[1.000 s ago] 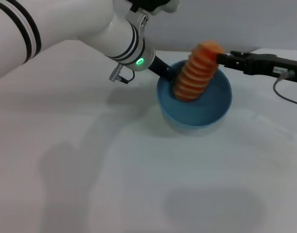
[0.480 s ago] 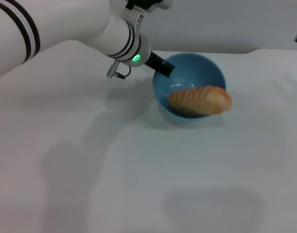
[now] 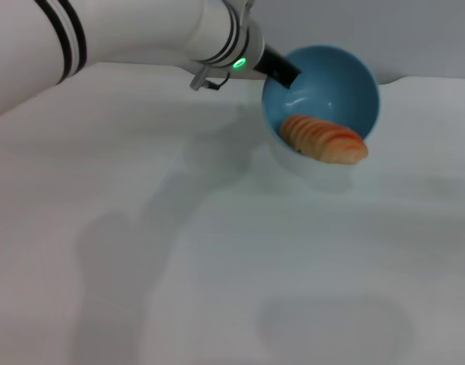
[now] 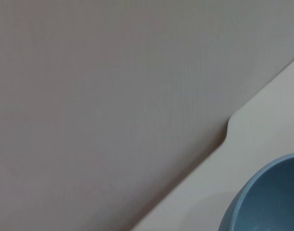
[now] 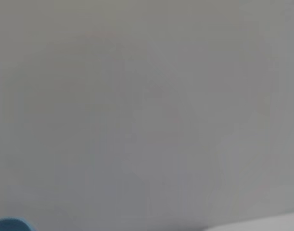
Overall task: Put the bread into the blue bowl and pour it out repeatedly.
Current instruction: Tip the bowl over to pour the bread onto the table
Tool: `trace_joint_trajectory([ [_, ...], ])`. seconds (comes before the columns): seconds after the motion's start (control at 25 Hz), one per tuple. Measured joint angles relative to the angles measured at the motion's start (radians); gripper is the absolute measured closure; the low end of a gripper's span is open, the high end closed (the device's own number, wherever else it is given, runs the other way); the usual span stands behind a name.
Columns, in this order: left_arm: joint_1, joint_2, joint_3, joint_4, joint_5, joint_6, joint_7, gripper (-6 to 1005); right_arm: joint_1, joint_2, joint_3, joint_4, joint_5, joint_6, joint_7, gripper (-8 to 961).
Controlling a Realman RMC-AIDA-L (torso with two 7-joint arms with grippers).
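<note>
While our left hand [image 3: 287, 74] grips the far-left rim of the blue bowl [image 3: 346, 72], one dark finger showing inside the rim, the bowl hangs tipped above the white surface [image 3: 217, 266] with its opening turned toward us and its glossy inside plain to see. We cannot make out the second finger, hidden behind the bowl's wall, but the bowl is lifted and tilted in that grasp. Lying across the lower lip of the bowl, to the right of and below the hand, the bread [image 3: 324, 139] shows its orange-and-cream ridges, one end reaching out past the rim on the side away from the hand. A green light glows on our left wrist just behind the hand. From the left wrist camera we see only a slice of the blue bowl's rim [image 4: 267, 197] against the pale surface [image 4: 243, 144] and the grey wall behind. Our right hand appears in none of our views.
</note>
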Motion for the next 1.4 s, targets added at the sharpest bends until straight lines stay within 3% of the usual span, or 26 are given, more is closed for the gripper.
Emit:
trace_joint_trajectory([
  [0.44,-0.013,-0.003,0.181,0.009,0.0,-0.227,0.001,1001,-0.029,0.004,0.091,0.059,0.011,0.001,-0.117,381],
  [0.48,0.0,-0.003,0.237,0.008,0.0,-0.313,0.001,1001,-0.03,0.004,0.104,0.068,0.018,0.001,-0.131,381],
  [0.64,0.017,-0.004,0.292,0.006,0.001,-0.4,0.001,1000,-0.04,0.0,0.131,0.104,0.074,0.003,-0.156,381],
  [0.76,0.055,-0.007,0.374,0.002,0.003,-0.575,0.069,1000,-0.047,-0.001,0.137,0.106,0.079,0.0,-0.159,380],
  [0.92,0.098,-0.008,0.421,0.029,0.003,-0.685,0.13,1000,-0.049,-0.001,0.139,0.107,0.08,-0.002,-0.16,380],
  [1.12,0.137,-0.009,0.452,0.087,0.003,-0.735,0.294,1000,-0.05,0.0,0.139,0.108,0.081,-0.003,-0.16,380],
  [1.4,0.148,-0.01,0.471,0.166,0.003,-0.704,0.502,1000,-0.05,0.0,0.14,0.108,0.084,-0.004,-0.16,380],
])
